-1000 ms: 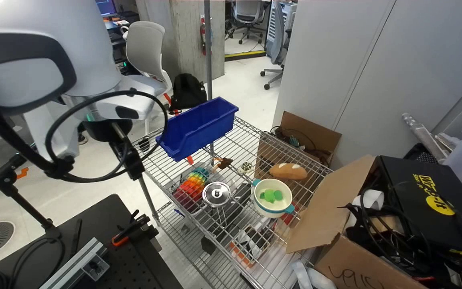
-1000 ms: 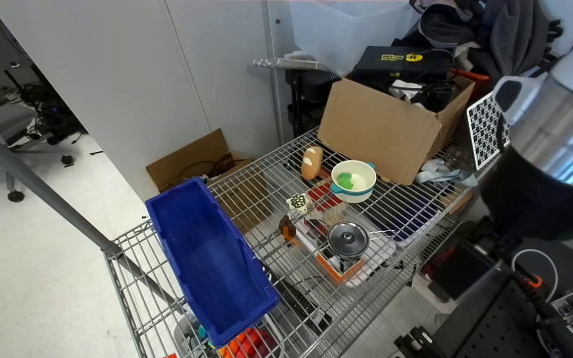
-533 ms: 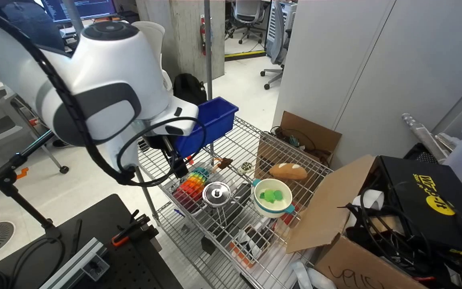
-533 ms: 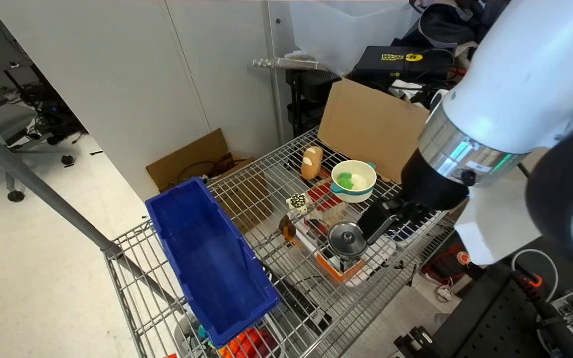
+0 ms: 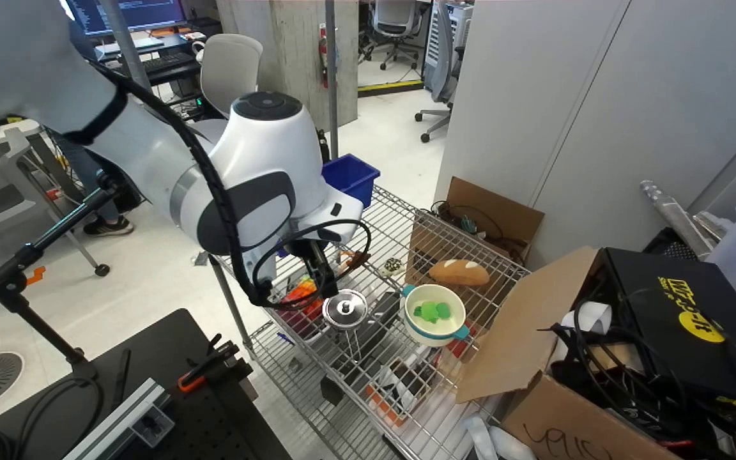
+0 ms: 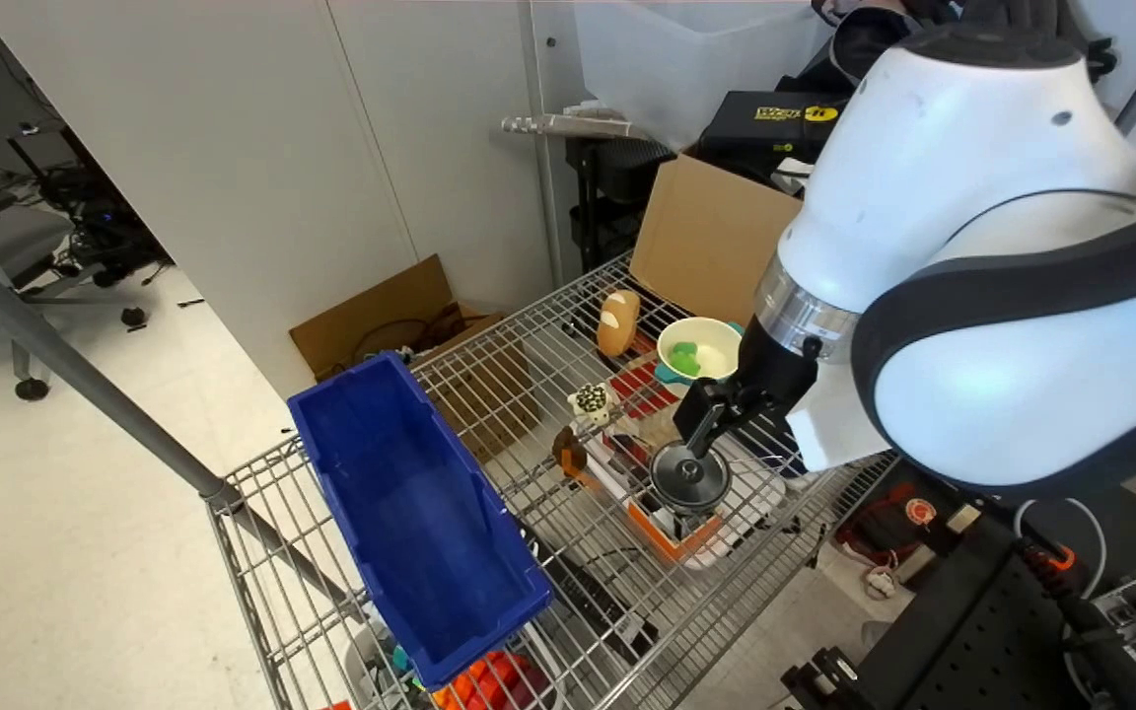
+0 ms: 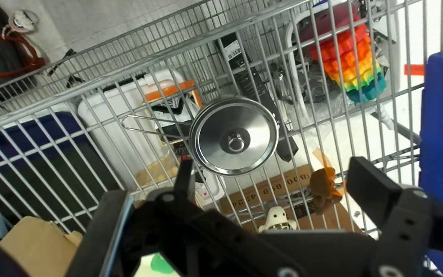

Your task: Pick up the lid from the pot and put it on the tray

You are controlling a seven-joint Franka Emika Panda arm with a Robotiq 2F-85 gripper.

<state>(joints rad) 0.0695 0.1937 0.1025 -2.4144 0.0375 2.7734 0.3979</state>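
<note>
Presently, lid (image 7: 235,130): seated on the pot (image 6: 690,507), knob (image 7: 236,143) up; the step in hand is, as I judge it, the reach for the lid, with no grasp made yet.
Claw (image 7: 273,175): wide, fingers (image 7: 371,179) well apart, nothing between them; in both exterior views it hangs close by the lid, whether touching the rim or just above it I cannot tell.
Knob: left of the gap's middle in the wrist view, so the next move likely calls for shifting the claw until the knob sits centred, then going down and closing on it.
Pot: stands on the wire worktop (image 7: 167,55); a straight lift seems best, since a slanted pull could drag it along.
Bin (image 6: 410,513): blue, left of the pot in an exterior view; nothing looks plainly like a tray, so perhaps this is the one meant.
Bowl (image 6: 711,340): far side of the pot in an exterior view; the claw should, I think, keep off it while lifting.
</note>
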